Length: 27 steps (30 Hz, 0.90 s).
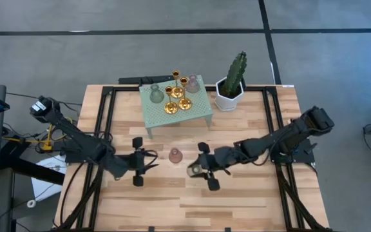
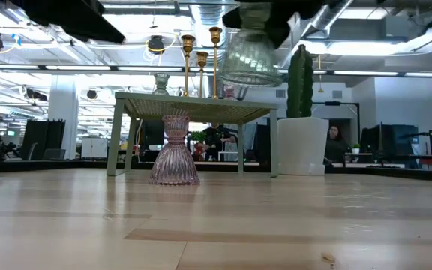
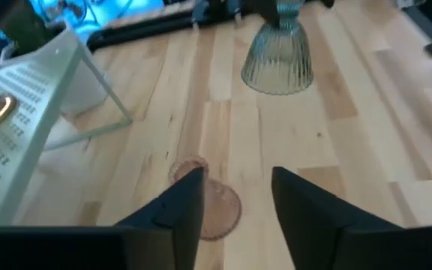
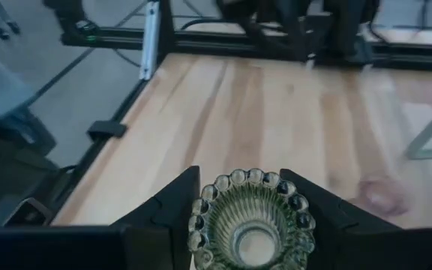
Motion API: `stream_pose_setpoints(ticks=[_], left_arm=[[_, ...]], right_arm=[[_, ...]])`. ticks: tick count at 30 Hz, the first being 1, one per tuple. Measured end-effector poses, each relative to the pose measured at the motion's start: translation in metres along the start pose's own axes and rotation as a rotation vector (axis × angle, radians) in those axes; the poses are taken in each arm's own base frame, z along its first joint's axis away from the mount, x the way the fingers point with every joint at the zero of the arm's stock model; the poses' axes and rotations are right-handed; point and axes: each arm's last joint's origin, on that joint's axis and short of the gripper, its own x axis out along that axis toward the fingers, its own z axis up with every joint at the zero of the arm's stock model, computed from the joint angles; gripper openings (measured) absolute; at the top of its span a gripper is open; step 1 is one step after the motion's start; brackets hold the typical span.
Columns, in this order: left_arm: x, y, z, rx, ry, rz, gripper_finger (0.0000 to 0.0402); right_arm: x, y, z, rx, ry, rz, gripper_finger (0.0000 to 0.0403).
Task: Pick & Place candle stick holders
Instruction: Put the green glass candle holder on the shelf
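The right gripper (image 4: 250, 196) was clamped on a grey-green holder (image 4: 250, 217), carrying it above the table (image 1: 237, 200). The left gripper (image 3: 238, 196) stood just left of a pink holder (image 1: 176, 155) upright on the wood, jaws apart, not gripping it. The other holders (image 1: 176, 96) stood on the green stand (image 1: 201, 109) beside the cactus (image 1: 236, 76).

A light wooden slatted table (image 1: 237, 193) with a black frame carries a small pale green perforated metal stand (image 1: 201, 106) toward its far edge, with a white hexagonal pot holding a green cactus (image 1: 229, 93) just beside it. In front of the stand, a translucent pink ribbed glass candle stick holder (image 1: 176, 154) stands upright on the bare wood
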Motion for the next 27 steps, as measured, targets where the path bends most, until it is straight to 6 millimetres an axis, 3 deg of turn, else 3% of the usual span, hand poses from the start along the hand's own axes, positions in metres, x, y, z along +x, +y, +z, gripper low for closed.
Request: stream_pose_setpoints(ticks=[6,13,21,27], left_arm=[[0.014,0.0,-0.005,-0.006,0.052,-0.058,0.0187],[-0.003,0.001,-0.004,0.018,0.055,-0.118,0.0159],[-0.003,0.01,0.009,0.032,-0.06,-0.084,0.0138],[0.01,0.016,0.013,0.042,-0.085,-0.029,0.0166]], right_arm=[[-0.001,-0.03,0.022,0.021,-0.058,-0.078,0.0152],[-0.002,-0.066,0.049,0.058,-0.126,-0.067,0.0152],[0.026,-0.085,0.064,0.038,-0.095,-0.028,0.0152],[0.042,-0.092,0.065,0.03,-0.065,-0.021,0.0152]])
